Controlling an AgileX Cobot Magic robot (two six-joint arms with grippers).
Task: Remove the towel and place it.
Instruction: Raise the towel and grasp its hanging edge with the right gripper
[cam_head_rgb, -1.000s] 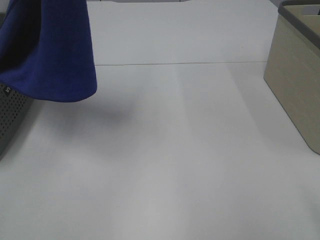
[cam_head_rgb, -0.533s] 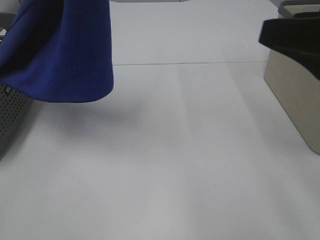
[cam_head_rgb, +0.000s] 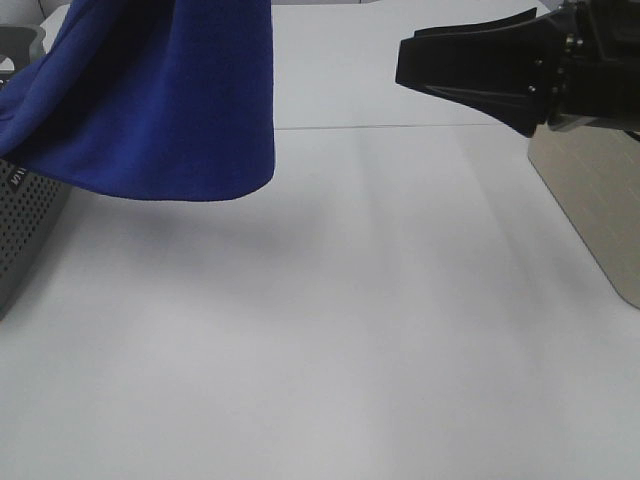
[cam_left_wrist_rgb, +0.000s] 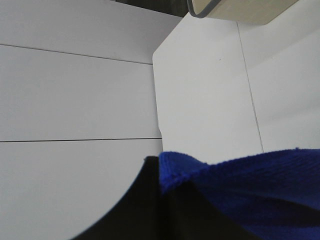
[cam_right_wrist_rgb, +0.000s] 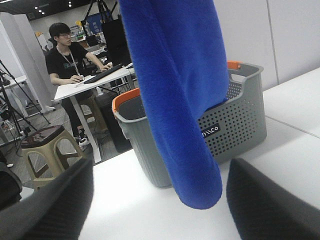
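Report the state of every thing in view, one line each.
Royal-blue microfibre towel: lifted, hanging, lower end clear of the white table.
Left gripper: shut on the towel's edge.
Right gripper: open, empty, facing the towel.
Grey perforated plastic basket with orange rim: upright on the table.
Beige rectangular basket: upright.

White desk (cam_head_rgb: 330, 360), grey perforated basket with orange rim (cam_right_wrist_rgb: 235, 125) set at its left edge, beige bin (cam_head_rgb: 590, 190) set at its right edge, seated person (cam_right_wrist_rgb: 67, 55) and brown plastic stool (cam_right_wrist_rgb: 42, 145) seen beyond.
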